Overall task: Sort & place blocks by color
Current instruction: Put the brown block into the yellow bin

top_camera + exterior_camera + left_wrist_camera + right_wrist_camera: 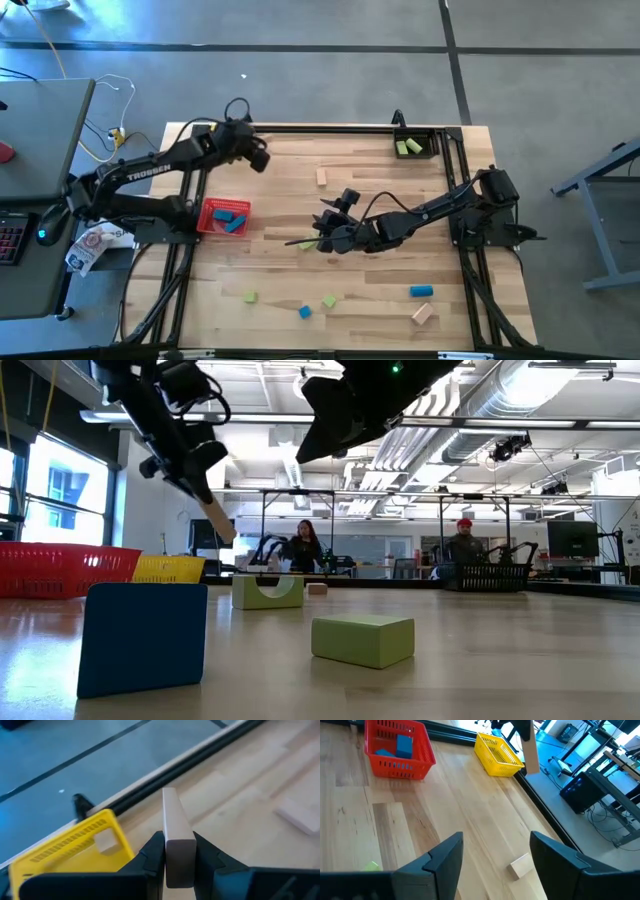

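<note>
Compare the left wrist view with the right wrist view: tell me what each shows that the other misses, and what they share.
Only the left wrist view shows the left end effector shut on the tan bar up close, and a tan block lying in the yellow bin.

Only the right wrist view shows the open right end effector, the red bin holding blue blocks, and a green block on the table.

Both show the yellow bin, the held tan bar and a loose tan block on the wood.

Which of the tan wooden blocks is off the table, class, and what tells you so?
The tan bar clamped upright in the left tool, near the yellow bin. The other tan blocks lie flat on the table or in that bin.
</note>
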Tool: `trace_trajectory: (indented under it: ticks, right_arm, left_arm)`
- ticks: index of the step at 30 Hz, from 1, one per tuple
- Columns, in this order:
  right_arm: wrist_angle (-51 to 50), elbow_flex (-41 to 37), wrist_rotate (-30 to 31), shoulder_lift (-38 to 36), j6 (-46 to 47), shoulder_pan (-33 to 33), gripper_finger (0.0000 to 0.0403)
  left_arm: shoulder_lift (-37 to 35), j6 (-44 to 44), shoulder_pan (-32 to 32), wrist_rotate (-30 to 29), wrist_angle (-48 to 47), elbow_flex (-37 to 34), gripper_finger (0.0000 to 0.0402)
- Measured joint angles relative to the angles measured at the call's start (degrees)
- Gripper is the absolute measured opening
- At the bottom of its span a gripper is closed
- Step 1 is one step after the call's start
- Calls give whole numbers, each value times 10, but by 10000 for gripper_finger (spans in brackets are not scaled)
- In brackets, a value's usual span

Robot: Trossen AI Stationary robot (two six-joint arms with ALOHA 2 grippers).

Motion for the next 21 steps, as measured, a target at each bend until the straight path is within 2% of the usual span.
trace_trajectory:
  ticks: [7,12,21]
  right_arm:
    - [-2,0,0,0,0,0,215]
    - [-2,0,-4,0,0,0,215]
    - [-2,0,-30,0,14,0,215]
  left_arm:
    - [0,-9,74,-2,0,0,44]
    - [0,-47,115,2,-1,0,44]
    - [3,-90,176,101,-13,8,44]
